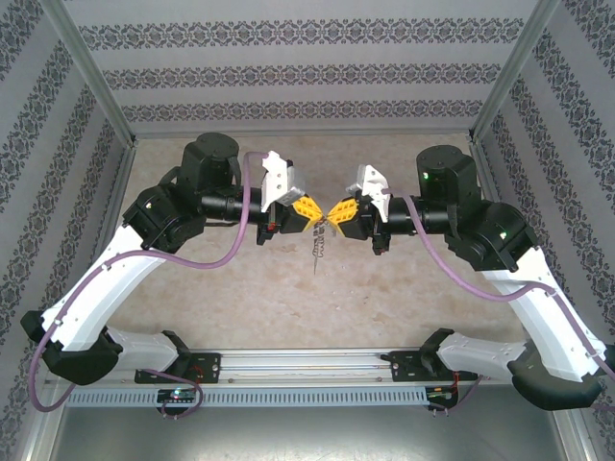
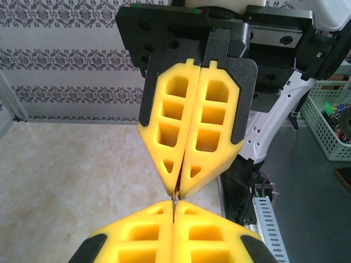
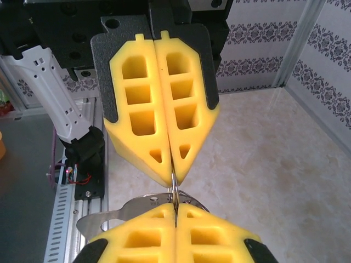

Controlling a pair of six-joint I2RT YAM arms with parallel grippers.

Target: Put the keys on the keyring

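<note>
My left gripper point(image 1: 320, 216) and right gripper point(image 1: 333, 213) meet tip to tip above the middle of the table, both shut. A thin metal ring point(image 3: 174, 190) of the keyring runs from the right gripper point(image 3: 175, 211) up into the closed tips of the left gripper point(image 3: 172, 179). The keyring's flat grey piece point(image 3: 109, 212) sticks out sideways under the right fingers. From above it hangs down as a thin sliver point(image 1: 316, 254). In the left wrist view the ring point(image 2: 174, 200) bridges the left gripper point(image 2: 173, 208) and the right gripper point(image 2: 176, 192). The keys are out of view.
The beige marbled tabletop point(image 1: 384, 288) lies below, with patterned walls on three sides. An aluminium rail point(image 1: 307, 363) with the arm bases runs along the near edge. A green basket point(image 2: 329, 123) stands off the table beyond the right arm.
</note>
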